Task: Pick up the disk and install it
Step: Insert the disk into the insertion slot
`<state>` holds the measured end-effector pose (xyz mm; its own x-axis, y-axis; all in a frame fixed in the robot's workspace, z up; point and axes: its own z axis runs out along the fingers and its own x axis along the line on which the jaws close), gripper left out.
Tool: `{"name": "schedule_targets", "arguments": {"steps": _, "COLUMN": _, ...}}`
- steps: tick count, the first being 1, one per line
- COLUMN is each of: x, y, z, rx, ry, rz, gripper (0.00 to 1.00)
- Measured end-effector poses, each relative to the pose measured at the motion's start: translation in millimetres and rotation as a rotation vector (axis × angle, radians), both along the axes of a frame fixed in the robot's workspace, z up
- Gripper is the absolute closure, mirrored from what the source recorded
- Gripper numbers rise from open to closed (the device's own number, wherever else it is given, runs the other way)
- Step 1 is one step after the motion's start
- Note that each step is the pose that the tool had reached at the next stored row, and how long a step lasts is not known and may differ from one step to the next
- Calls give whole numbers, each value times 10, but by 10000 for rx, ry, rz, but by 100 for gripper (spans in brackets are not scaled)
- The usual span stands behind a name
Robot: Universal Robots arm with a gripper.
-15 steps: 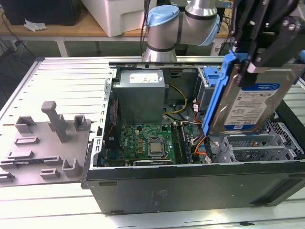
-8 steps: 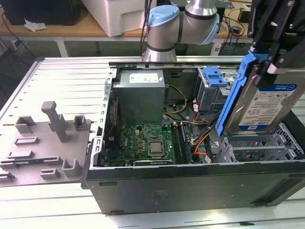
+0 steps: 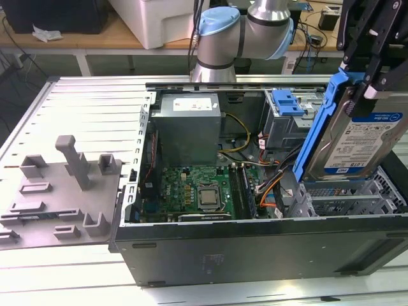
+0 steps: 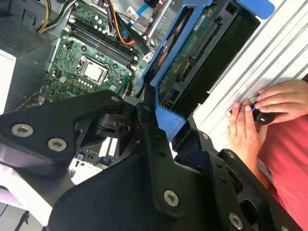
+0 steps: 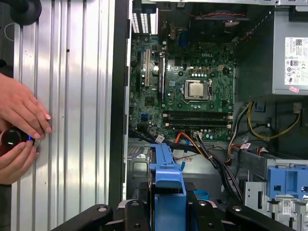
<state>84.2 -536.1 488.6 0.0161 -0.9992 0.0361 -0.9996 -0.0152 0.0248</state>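
Gripper (image 3: 373, 80) clamps disk (image 3: 366, 140) at its upper edge, tilted above open PC case (image 3: 255, 245).

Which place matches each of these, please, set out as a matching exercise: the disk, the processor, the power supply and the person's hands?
1 disk; 2 processor; 3 power supply; 4 hands.
A on the ribbed table; B seated on the green motherboard; C clamped in the end effector; D grey box inside the case.
Pairs: 1-C; 2-B; 3-D; 4-A.
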Motion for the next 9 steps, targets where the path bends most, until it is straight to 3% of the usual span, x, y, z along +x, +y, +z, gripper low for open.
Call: {"name": "schedule_targets", "arguments": {"steps": 9, "x": 25, "y": 0, "z": 0, "rx": 1, "ry": -11, "rz": 0, "gripper": 63}}
